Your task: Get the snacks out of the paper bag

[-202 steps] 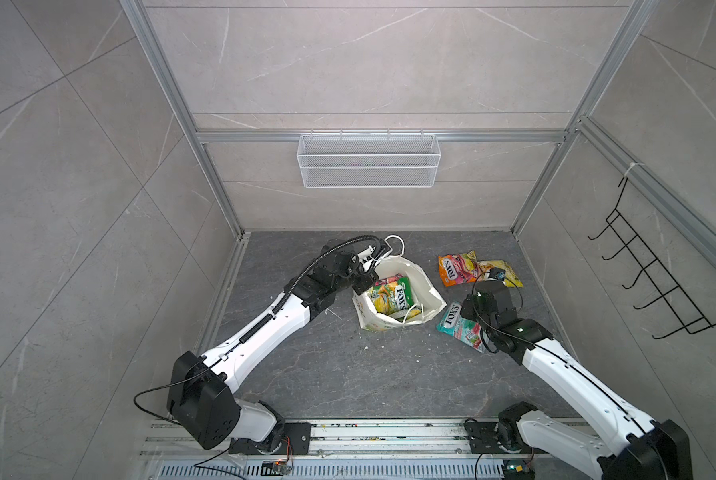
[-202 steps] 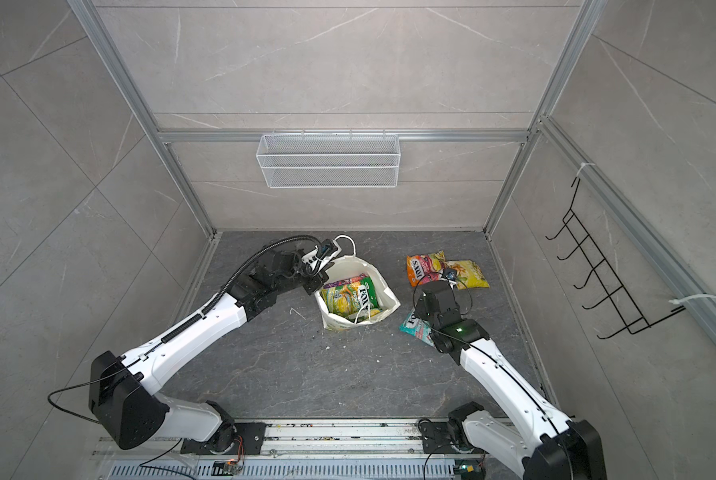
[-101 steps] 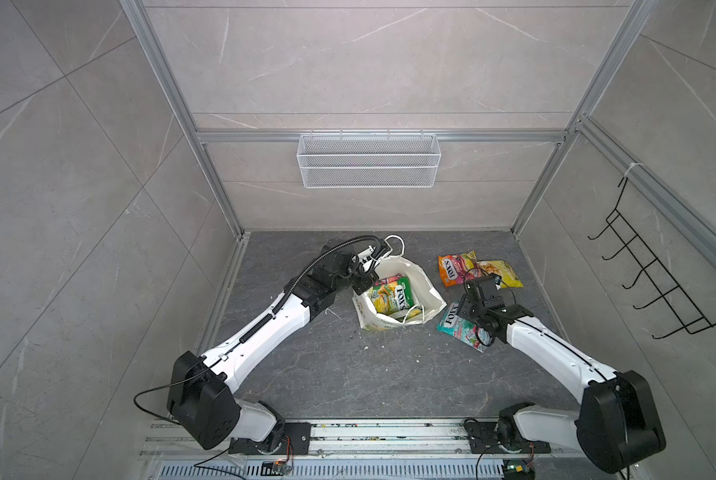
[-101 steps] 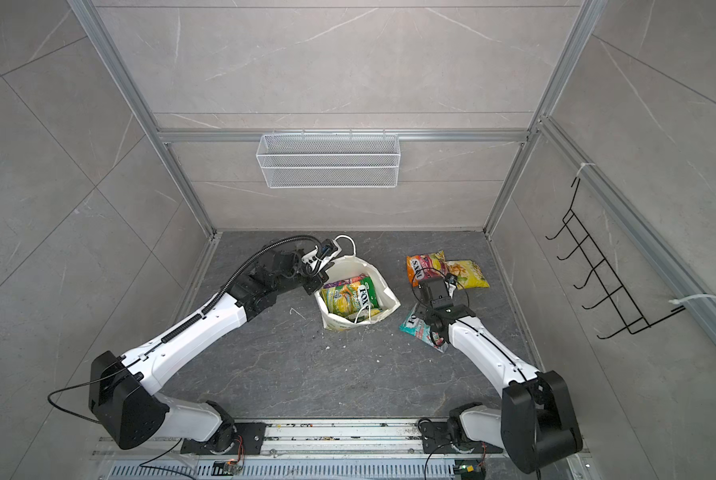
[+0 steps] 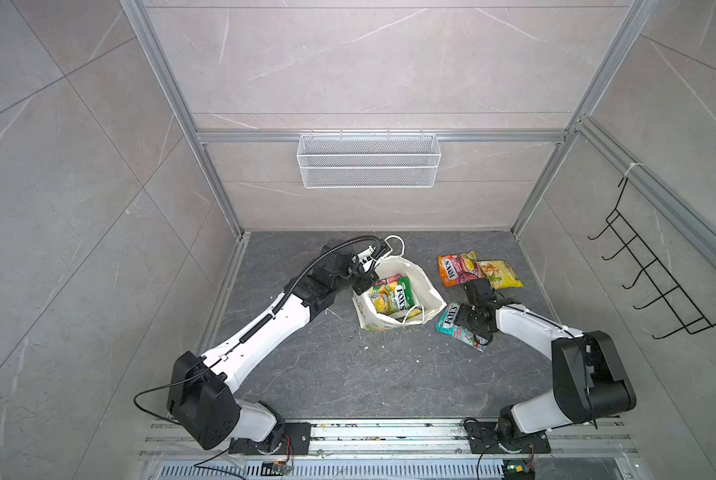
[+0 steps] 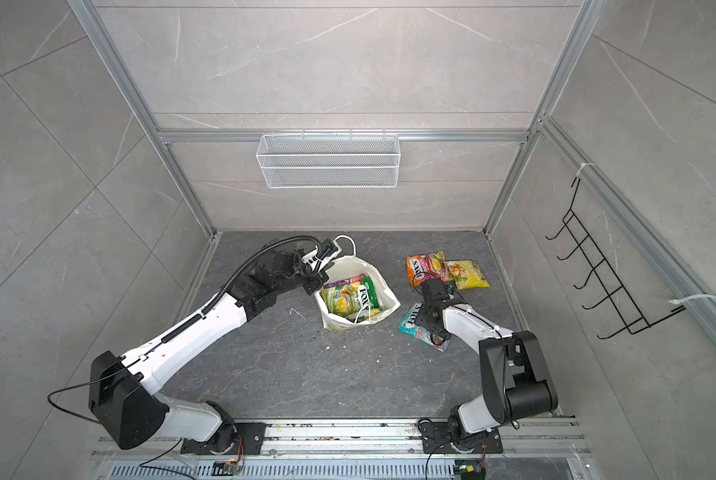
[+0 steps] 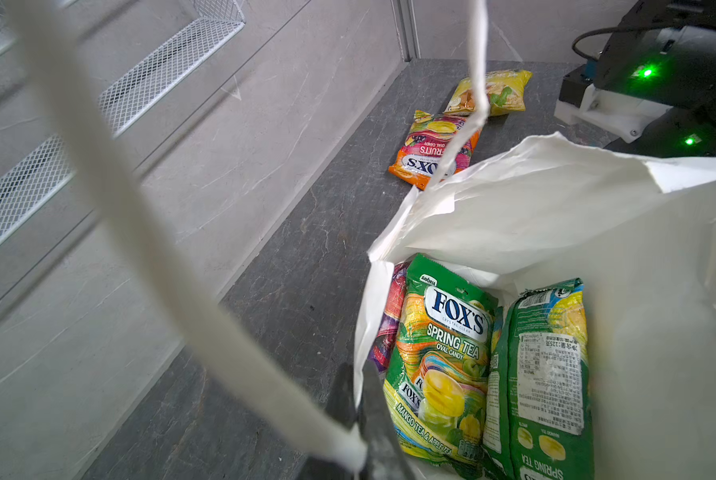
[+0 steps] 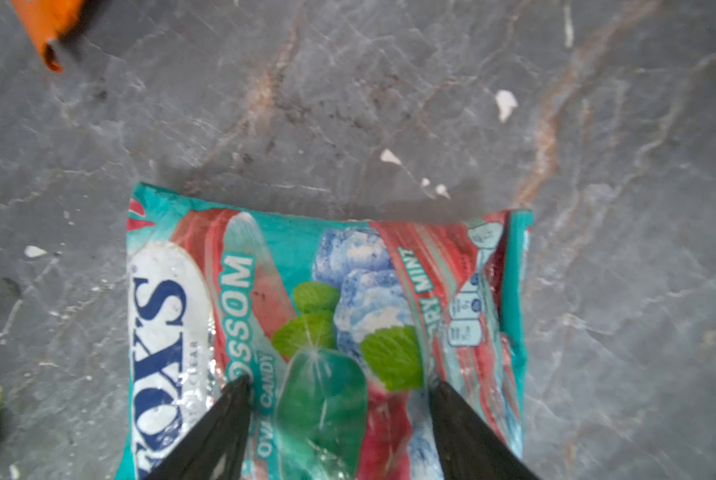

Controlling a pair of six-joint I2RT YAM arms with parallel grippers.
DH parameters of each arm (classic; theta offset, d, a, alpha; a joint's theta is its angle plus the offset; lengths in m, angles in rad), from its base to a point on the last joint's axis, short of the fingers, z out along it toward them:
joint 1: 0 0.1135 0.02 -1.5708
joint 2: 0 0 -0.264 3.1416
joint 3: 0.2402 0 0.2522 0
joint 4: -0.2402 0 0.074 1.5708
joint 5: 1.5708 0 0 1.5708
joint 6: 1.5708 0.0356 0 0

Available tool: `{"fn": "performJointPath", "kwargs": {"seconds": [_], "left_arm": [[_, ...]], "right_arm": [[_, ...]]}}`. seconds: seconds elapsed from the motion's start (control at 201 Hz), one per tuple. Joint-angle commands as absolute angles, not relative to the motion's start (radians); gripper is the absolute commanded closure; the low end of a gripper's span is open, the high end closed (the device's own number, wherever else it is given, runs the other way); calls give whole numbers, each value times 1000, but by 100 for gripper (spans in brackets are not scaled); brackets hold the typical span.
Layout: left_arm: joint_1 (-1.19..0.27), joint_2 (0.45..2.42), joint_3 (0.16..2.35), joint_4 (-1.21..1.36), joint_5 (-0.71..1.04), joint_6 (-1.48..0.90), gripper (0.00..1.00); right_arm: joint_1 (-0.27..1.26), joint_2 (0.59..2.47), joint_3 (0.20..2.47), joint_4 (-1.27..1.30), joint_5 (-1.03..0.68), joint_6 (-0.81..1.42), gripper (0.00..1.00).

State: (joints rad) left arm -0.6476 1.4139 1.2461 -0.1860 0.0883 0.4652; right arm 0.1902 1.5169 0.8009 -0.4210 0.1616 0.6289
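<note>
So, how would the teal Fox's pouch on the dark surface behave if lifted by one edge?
Probably floppy: the teal pouch is thin wrinkled film, so it would likely sag from a one-edge grip. Likely slippery, as its glossy face shows glare. It lies flat on the dark surface, so a push should slide it rather than roll it.

Right claw (image 8: pixel 338 383) now open above teal pouch (image 8: pixel 348 270), previously shut
</note>
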Motion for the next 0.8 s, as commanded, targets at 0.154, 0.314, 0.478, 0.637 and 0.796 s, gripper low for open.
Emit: {"fn": "performJointPath", "kwargs": {"seconds": [0.154, 0.314, 0.478, 0.637, 0.796], "left_arm": [[-649, 1369, 1251, -150, 92, 480, 100], [-649, 1365, 1252, -158, 92, 480, 100], [-649, 1349, 1257, -168, 93, 487, 100], [-649, 1335, 1247, -157, 93, 485, 100], [-648, 1317, 1210, -136, 87, 481, 100]], "right_arm": [[205, 1572, 819, -323, -27, 506, 36], [204, 1627, 899, -313, -32, 377, 36], [207, 1601, 955, -315, -26, 306, 37], [335, 1547, 1011, -379, 102, 308, 32], [366, 1563, 994, -392, 128, 432, 25]]}}
